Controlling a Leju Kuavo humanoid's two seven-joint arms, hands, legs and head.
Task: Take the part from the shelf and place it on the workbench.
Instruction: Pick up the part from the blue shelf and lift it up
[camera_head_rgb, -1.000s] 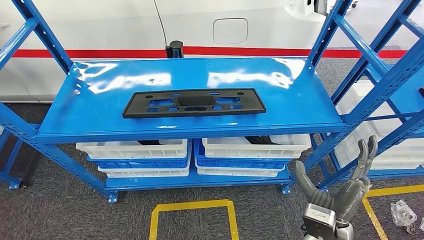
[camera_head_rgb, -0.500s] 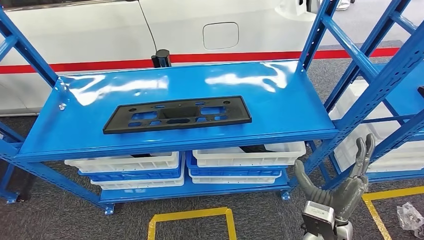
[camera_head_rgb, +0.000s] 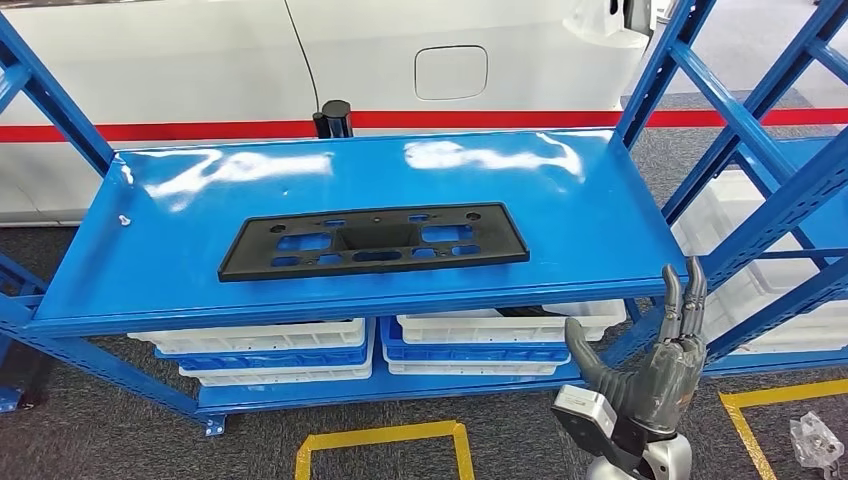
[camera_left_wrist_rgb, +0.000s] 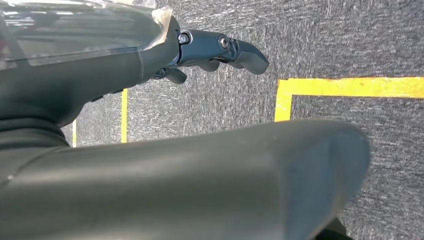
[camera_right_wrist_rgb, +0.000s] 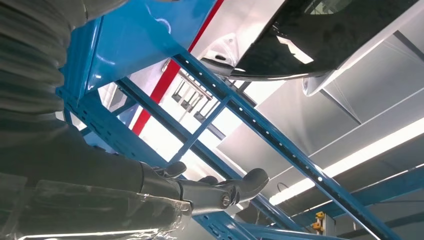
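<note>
Meanwhile, from the head, the right hand (camera_head_rgb: 650, 375) has shifted a little near the shelf (camera_head_rgb: 600, 255), fingers spread and holding nothing, while the part (camera_head_rgb: 375, 241) lies flat and untouched on the shelf's top, so the reach seems only begun; the scene's slight shift looks like camera motion. At the left wrist, the left hand (camera_left_wrist_rgb: 220, 50) hangs over the floor, fingers loosely apart, empty. At the right wrist, the right hand's fingers (camera_right_wrist_rgb: 235, 187) point up past the frame, gripping nothing.

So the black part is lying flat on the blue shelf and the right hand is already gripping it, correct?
Not quite. The black part does lie flat on the blue shelf, but the head view shows the right hand empty, fingers spread, below the shelf's front edge and apart from the part.
</note>
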